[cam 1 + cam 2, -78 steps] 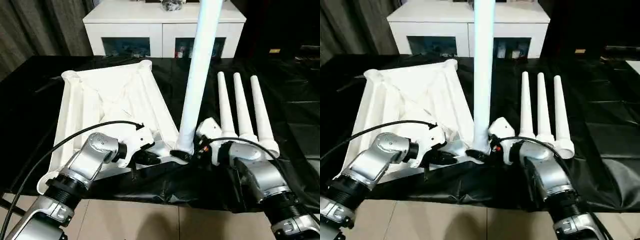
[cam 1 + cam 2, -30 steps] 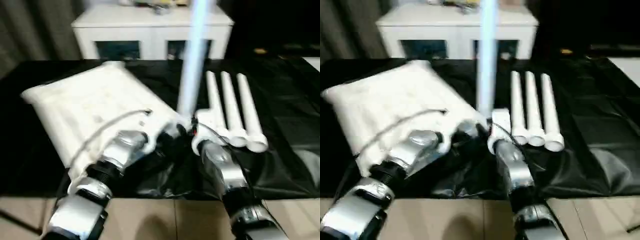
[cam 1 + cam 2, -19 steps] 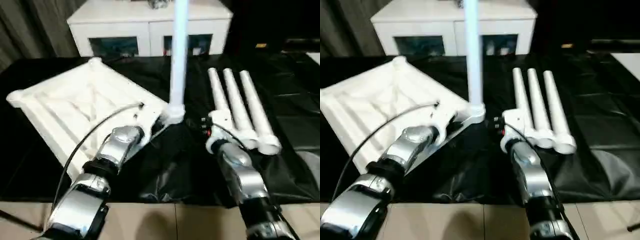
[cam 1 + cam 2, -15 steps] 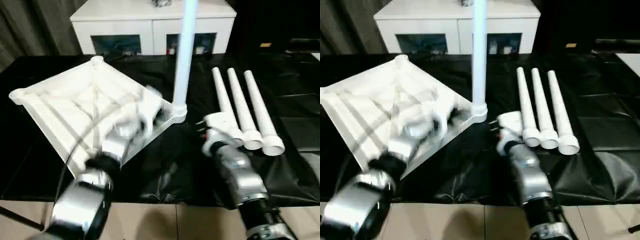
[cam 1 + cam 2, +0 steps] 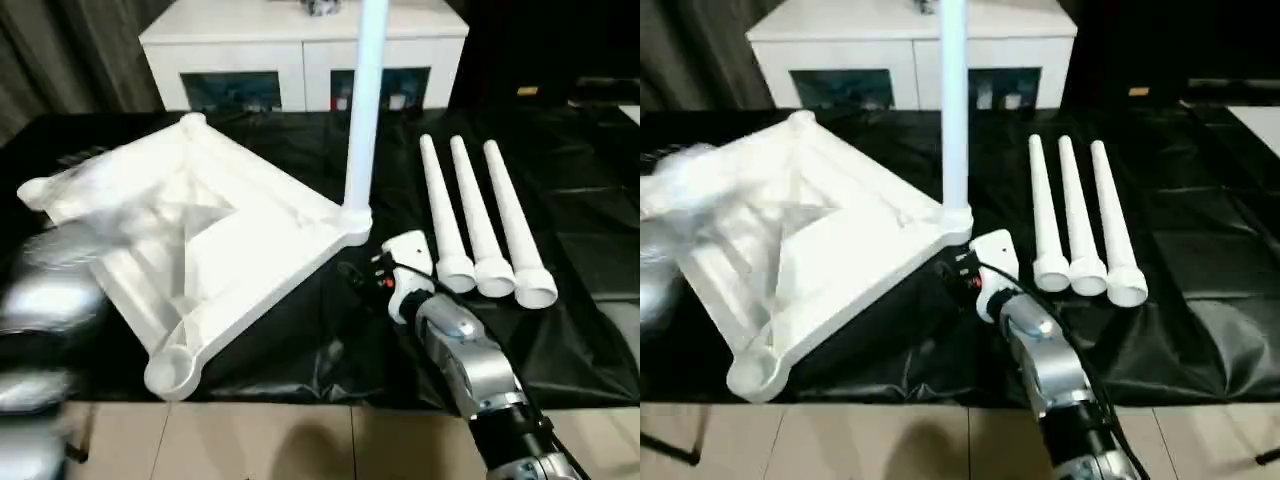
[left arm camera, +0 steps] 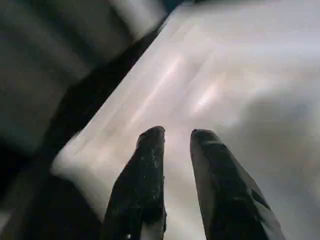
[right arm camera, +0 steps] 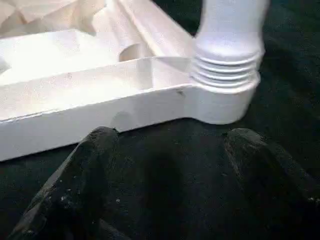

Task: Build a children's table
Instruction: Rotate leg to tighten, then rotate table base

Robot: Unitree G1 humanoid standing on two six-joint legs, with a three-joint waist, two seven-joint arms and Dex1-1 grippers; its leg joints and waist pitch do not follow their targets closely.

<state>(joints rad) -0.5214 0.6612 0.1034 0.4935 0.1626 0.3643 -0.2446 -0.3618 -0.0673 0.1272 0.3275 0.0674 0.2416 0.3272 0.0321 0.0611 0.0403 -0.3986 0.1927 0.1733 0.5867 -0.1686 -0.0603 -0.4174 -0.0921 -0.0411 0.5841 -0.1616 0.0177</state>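
Observation:
The children's table top (image 5: 200, 240) lies upside down on the black cloth, ribs up. One white leg (image 5: 365, 100) stands upright in its near right corner socket (image 7: 225, 95). Three more legs (image 5: 480, 220) lie side by side to the right. My right gripper (image 5: 352, 272) hovers open just in front of that socket, touching nothing; the right wrist view shows its fingers (image 7: 95, 150) spread wide. My left arm (image 5: 45, 300) is a blur at the left edge. Its gripper (image 6: 177, 134) hangs over a white surface, fingers slightly apart and empty.
A white cabinet (image 5: 300, 60) with dark glass doors stands behind the table. The black cloth (image 5: 300, 340) is wrinkled near the front edge, with beige floor (image 5: 300, 440) below. Grey curtains hang at the back left.
The table top has turned with its standing leg. My left gripper let go of the top and swung out to the left. My right gripper came off the leg base.

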